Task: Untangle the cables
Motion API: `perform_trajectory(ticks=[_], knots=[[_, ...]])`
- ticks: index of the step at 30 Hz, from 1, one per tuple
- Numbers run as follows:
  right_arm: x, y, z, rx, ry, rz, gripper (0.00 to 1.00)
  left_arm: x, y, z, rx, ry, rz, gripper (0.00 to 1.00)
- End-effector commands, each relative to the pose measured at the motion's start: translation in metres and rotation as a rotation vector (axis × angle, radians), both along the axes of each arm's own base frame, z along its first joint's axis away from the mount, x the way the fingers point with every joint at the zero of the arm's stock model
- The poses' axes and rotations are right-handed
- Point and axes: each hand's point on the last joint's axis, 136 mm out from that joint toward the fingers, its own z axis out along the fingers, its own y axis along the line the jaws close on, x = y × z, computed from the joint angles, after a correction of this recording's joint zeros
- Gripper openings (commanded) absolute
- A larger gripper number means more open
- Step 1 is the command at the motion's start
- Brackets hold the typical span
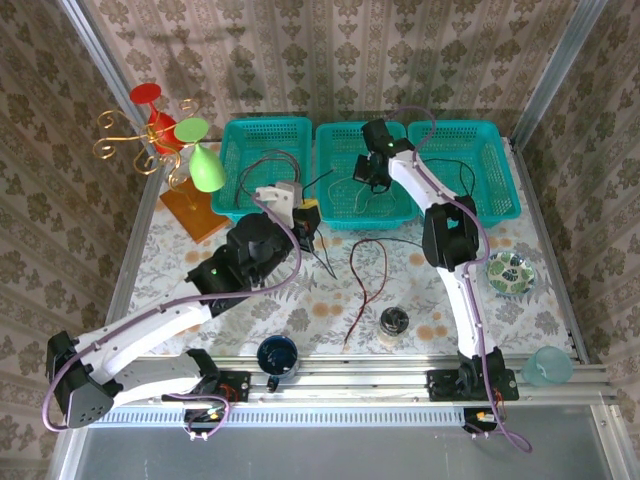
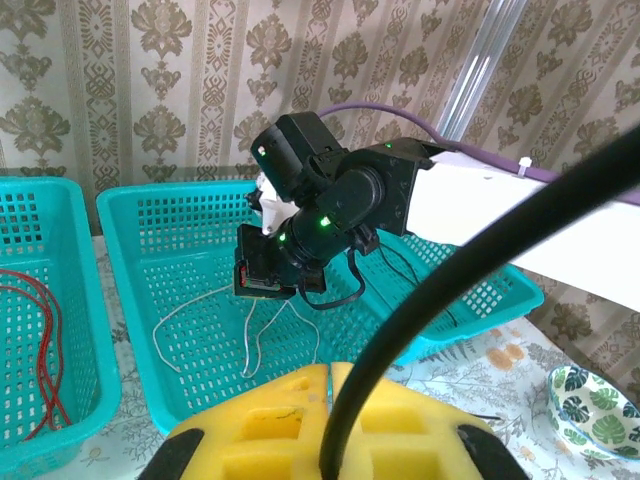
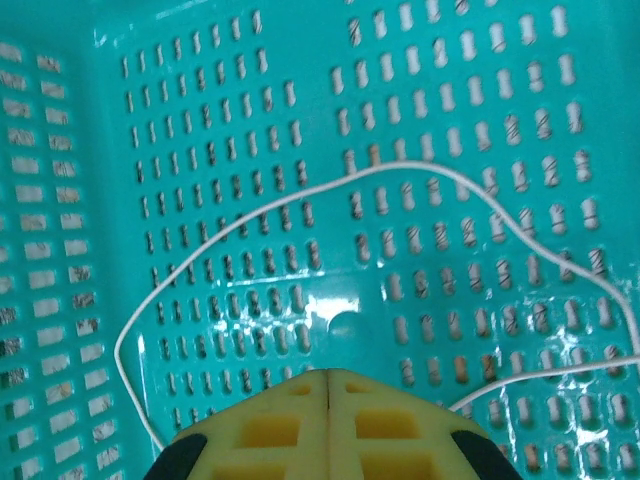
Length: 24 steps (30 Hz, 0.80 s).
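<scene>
At the tip of the left pincer (image 2: 330, 372), clamped tight, the black cable (image 2: 480, 258) arcs up and off to the right. Over in the middle basket (image 1: 350, 215) the right pincer (image 3: 330, 385) is pressed together, and the white cable (image 3: 400, 167) loops on the basket floor just ahead of it, lying crosswise.

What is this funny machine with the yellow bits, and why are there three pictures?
It is a robot with two arms. One picture looks down from above; the other two come from little cameras on each wrist. The yellow bits are its fingers. The left gripper is shut on a black cable. The right gripper is shut above a white cable in the middle basket; whether it pinches it, I cannot tell. A red cable lies on the table.
</scene>
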Motion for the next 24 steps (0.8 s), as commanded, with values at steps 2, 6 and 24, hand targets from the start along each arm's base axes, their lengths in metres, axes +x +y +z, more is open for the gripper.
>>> perform_trajectory(ticks=[2,6,24], knots=[[-0.006,0.005,0.008,-0.030,0.015,0.050,0.00,-0.002,0.000,0.003,-0.016,0.004,0.003,0.00],[-0.019,0.035,-0.007,0.090,0.101,0.137,0.00,-0.003,-0.004,0.003,-0.018,0.001,-0.004,0.00],[-0.035,0.058,0.031,0.153,0.067,0.206,0.21,-0.006,-0.016,0.012,-0.012,-0.011,-0.029,0.00]])
